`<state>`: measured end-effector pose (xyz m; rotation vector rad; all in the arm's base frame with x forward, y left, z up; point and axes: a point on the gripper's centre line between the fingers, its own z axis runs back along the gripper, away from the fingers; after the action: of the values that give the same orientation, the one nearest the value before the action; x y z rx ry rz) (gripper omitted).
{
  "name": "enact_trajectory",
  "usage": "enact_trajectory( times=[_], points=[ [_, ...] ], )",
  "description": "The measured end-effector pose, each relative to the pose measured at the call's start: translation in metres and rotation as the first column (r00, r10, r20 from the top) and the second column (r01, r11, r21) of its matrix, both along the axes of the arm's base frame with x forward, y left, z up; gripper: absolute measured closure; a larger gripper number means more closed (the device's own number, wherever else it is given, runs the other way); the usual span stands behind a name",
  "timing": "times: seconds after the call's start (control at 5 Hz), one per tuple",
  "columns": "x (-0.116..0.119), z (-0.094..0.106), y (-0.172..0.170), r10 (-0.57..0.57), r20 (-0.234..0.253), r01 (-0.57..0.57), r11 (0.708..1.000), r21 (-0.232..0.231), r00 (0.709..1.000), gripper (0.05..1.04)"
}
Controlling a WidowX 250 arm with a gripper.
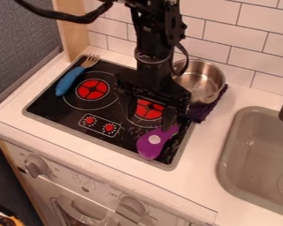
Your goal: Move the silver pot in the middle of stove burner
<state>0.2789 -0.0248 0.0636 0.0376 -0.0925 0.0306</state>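
White wall tiles [259, 39] back the shiny silver pot [200, 81] beside the black stovetop [52, 105], its metal likely light, stiff and slick, best pinched at the rim by the spread black claw [150, 118].

1 arm [154, 44] from top edge | hand [150, 120] downward | 2 fingers [169, 115] apart

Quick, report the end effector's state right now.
Black two-finger end effector: open, its fingers spread above the round red-and-black stove burner nearer the silver metal pot, with nothing gripped.
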Motion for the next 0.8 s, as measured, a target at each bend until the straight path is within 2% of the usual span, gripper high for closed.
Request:
enact_trajectory(
  times=[0.2, 0.4, 0.6, 0.8],
  points=[
    [-0.001, -0.008, 0.000, 0.000, -0.027, 0.000, 1.000, 0.003, 1.000, 0.083],
    [0.011, -0.006, -0.013, -0.056, -0.012, 0.056, 0.998, 0.014, 0.998, 0.083],
    [0.028, -0.011, -0.022, -0.099, -0.012, 0.099, 0.995, 0.005, 0.995, 0.083],
    [0.051, -0.007, -0.041, -0.183, 0.016, 0.183, 0.983, 0.000, 0.983, 0.083]
  ],
)
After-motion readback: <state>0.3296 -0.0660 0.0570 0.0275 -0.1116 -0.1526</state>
